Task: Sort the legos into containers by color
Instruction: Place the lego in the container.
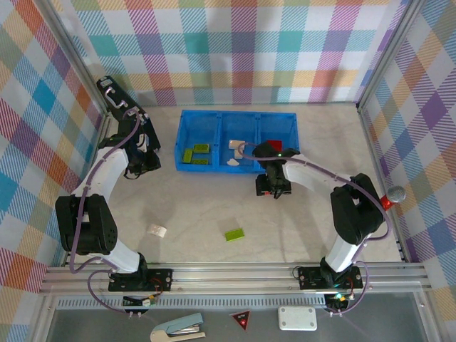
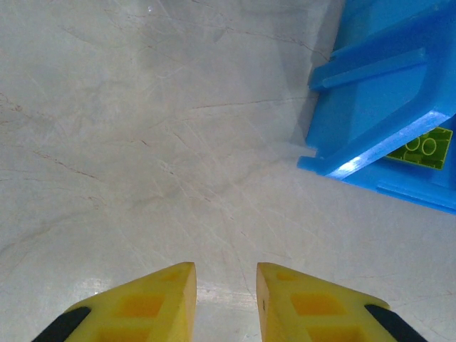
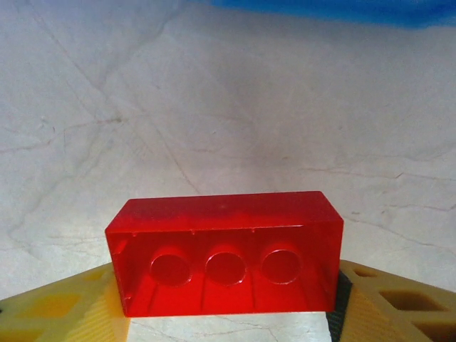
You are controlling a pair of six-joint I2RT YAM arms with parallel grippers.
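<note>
The blue tray (image 1: 214,115) lies at the back of the table. Its left compartment holds lime green legos (image 1: 197,153), the middle one white legos (image 1: 237,148), the right one a red lego (image 1: 275,143). My right gripper (image 1: 274,190) hovers just in front of the tray's right end, shut on a red lego (image 3: 224,253) gripped end to end, its hollow underside facing the camera. Left of the tray, my left gripper (image 2: 224,281) hangs open over bare table, near the tray corner (image 2: 370,121), where a green lego (image 2: 424,146) peeks out. A white lego (image 1: 157,230) and a green lego (image 1: 234,234) lie loose near the front.
Plaid walls close in the table on three sides. An aluminium rail (image 1: 228,274) runs along the near edge. Below it lie a stapler-like tool (image 1: 178,328), a red triangle sticker (image 1: 242,320) and a white box (image 1: 297,317).
</note>
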